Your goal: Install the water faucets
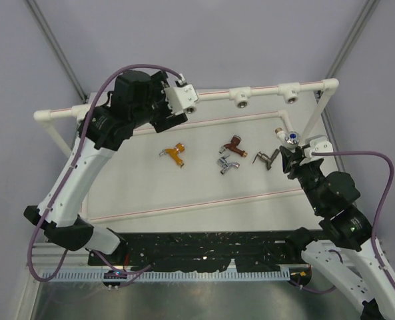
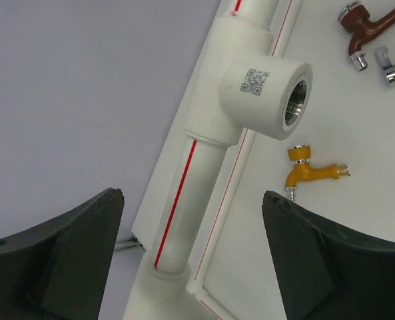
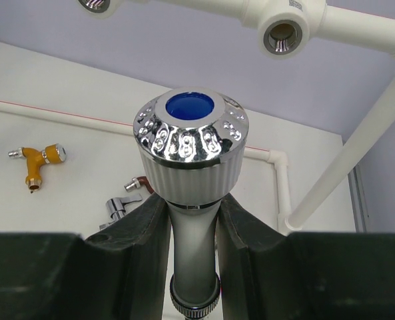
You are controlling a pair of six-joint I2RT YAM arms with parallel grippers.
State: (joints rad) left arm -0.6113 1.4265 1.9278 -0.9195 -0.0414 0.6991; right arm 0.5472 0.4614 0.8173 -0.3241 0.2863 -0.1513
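Note:
My right gripper [image 3: 192,200] is shut on the white water faucet [image 3: 190,173], pads on its stem just under the ribbed chrome knob with a blue centre. In the top view this faucet [image 1: 292,138] is held up at the board's right side by the right gripper [image 1: 294,157]. Lying on the board are the orange faucet [image 1: 176,154], the copper-brown one [image 1: 234,143], the chrome one [image 1: 228,164] and the dark bronze one [image 1: 267,159]. My left gripper [image 2: 192,197] is open and empty, just short of a tee socket [image 2: 267,93]; the orange faucet [image 2: 310,172] lies beyond it.
The white pipe frame [image 1: 214,94] runs along the board's far edge with two more tee sockets [image 1: 240,97] [image 1: 290,93]. A slanted post [image 1: 320,110] stands at the right corner. A thin white rail [image 1: 217,121] lies across the board behind the faucets.

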